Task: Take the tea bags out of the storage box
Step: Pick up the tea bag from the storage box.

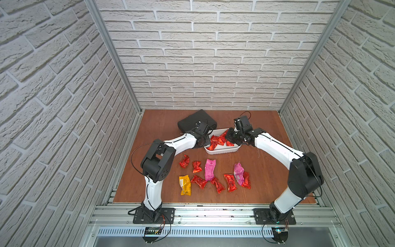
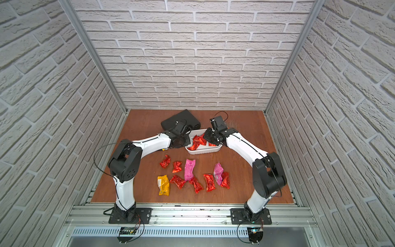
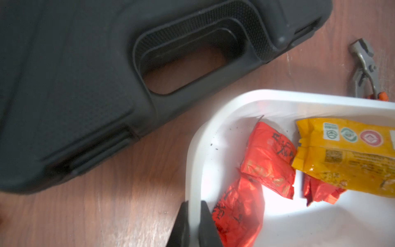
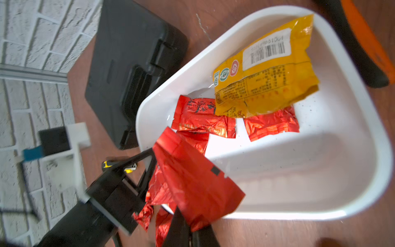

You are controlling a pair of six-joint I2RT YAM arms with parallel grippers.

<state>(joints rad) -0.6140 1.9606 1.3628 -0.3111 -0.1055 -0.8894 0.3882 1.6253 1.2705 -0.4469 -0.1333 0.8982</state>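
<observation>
A black case (image 3: 85, 89) lay beside the white storage box (image 3: 193, 162) (pliers (image 3: 366, 66) near too). The left gripper (image 3: 194, 224) pinched its rim; the right gripper (image 4: 190, 231) clamped a crinkly red tea bag (image 4: 192, 181) over it.

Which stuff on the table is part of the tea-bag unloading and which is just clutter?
Job: storage box, rim clamped by the left gripper; tea bags, some in the box, some out on the table; red tea bag pinched in the right gripper.
Lying about: black hard case; pliers near the box.
</observation>
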